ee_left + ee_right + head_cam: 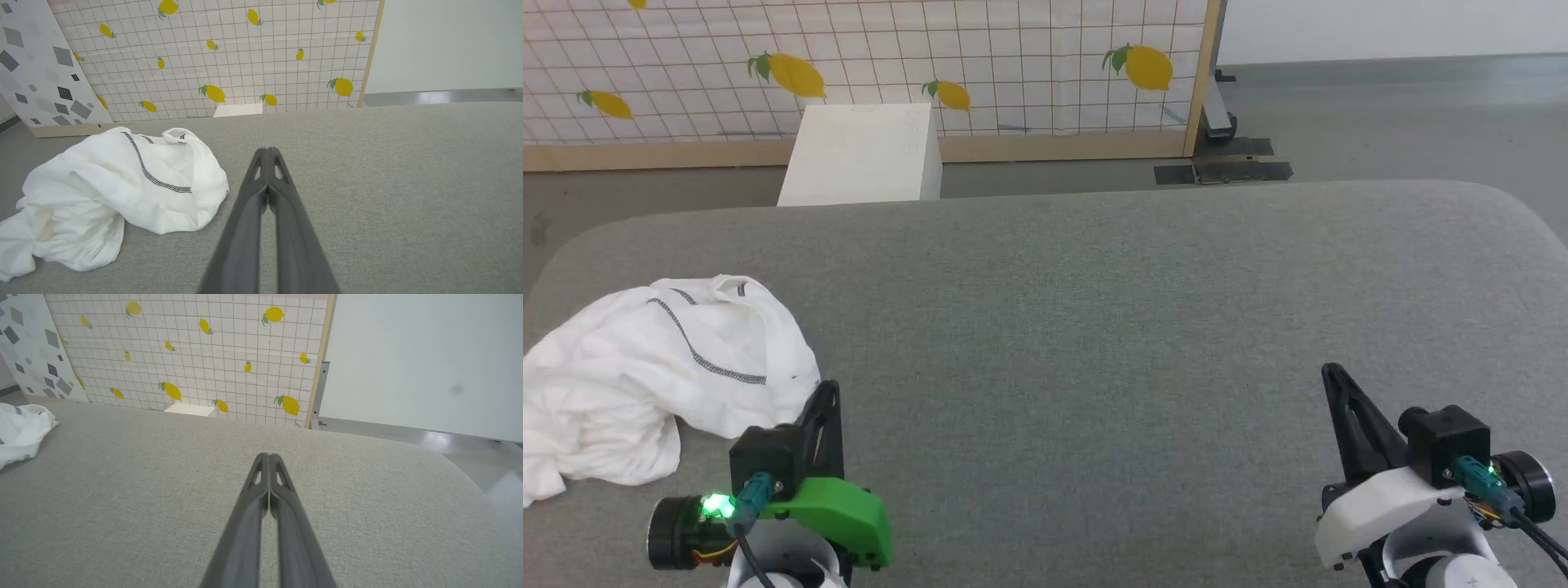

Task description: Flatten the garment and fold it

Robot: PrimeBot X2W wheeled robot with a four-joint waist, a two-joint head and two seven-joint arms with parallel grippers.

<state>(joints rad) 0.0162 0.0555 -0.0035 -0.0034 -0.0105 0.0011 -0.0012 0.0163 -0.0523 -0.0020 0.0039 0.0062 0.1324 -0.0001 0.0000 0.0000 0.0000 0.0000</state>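
The garment, a white T-shirt with black-and-white zigzag stitching, lies crumpled in a heap on the grey padded table at its left side. In the left wrist view the garment sits just left of my fingers. My left gripper hovers at the heap's right edge, shut and empty; its tips meet over bare table. My right gripper is at the lower right, far from the cloth, shut with nothing in it. A corner of the garment shows at the far left of the right wrist view.
A rigid white box stands on the floor behind the table's far edge. A lemon-patterned grid panel in a wooden frame closes the back. Grey floor lies to the right. The table's corners are rounded.
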